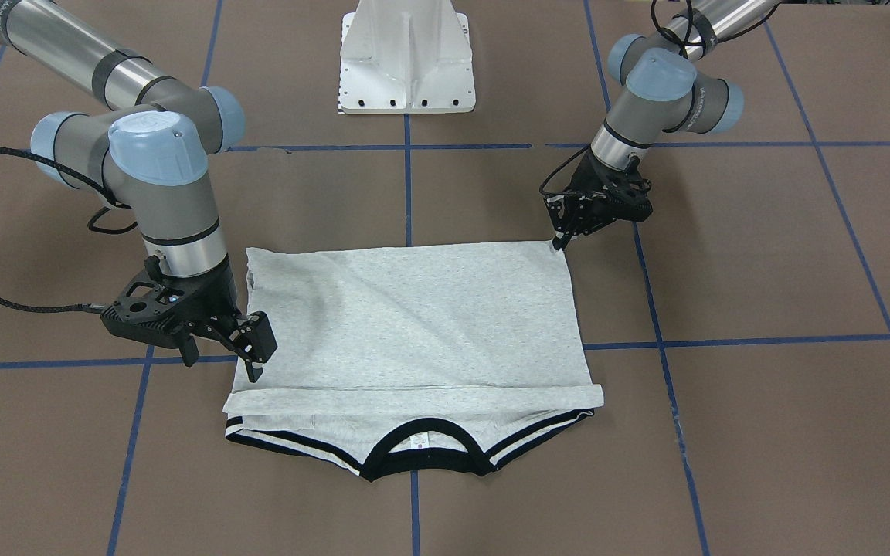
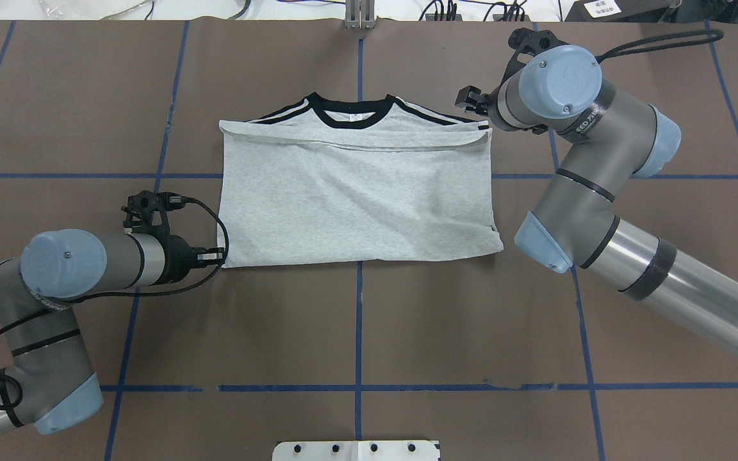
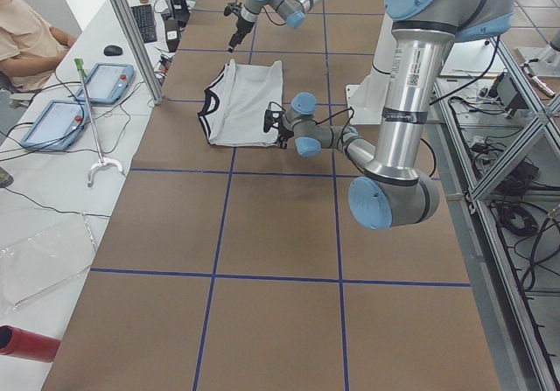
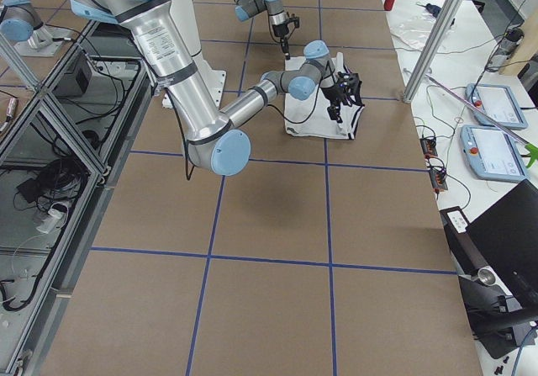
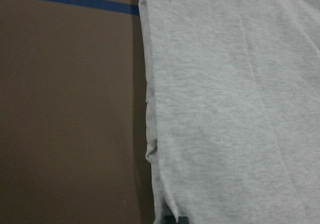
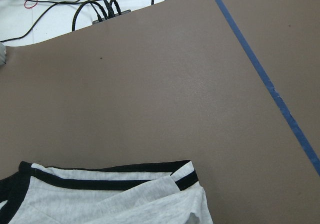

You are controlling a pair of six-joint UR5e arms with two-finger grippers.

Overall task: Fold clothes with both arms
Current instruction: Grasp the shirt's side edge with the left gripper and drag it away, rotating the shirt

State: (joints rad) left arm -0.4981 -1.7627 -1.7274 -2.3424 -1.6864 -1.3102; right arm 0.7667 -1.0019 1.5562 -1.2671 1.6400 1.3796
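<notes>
At the near left of the brown desk (image 2: 247, 320), the left arm (image 2: 87, 262) sat low and bent, its wrist pointing toward the T-shirt (image 2: 356, 192). The left fingers (image 1: 562, 228) tapered down to the garment's near left corner, their tip right at the cloth's edge. They looked close together, but whether they pinched fabric could not be told. The left wrist view showed only the grey edge against the desk, slightly puckered beside a dark fingertip.

The light heather-grey T-shirt lay flat mid-desk across a blue tape line (image 2: 359, 320), with its collar away from the robot. Its lower half was folded up over the chest. The hem ended just short of the black collar trim (image 2: 350, 118), and black double stripes (image 2: 279, 115) showed on each shoulder beyond it.

On the right, the right arm (image 2: 574, 186) arched over the desk beside the shirt's right edge. The right fingers (image 1: 259, 344) pointed down at that edge, near the far corner and just short of the hem. They stood wide apart, above the cloth and not touching it. The right wrist view showed the striped shoulder corner with brown desk beyond.
</notes>
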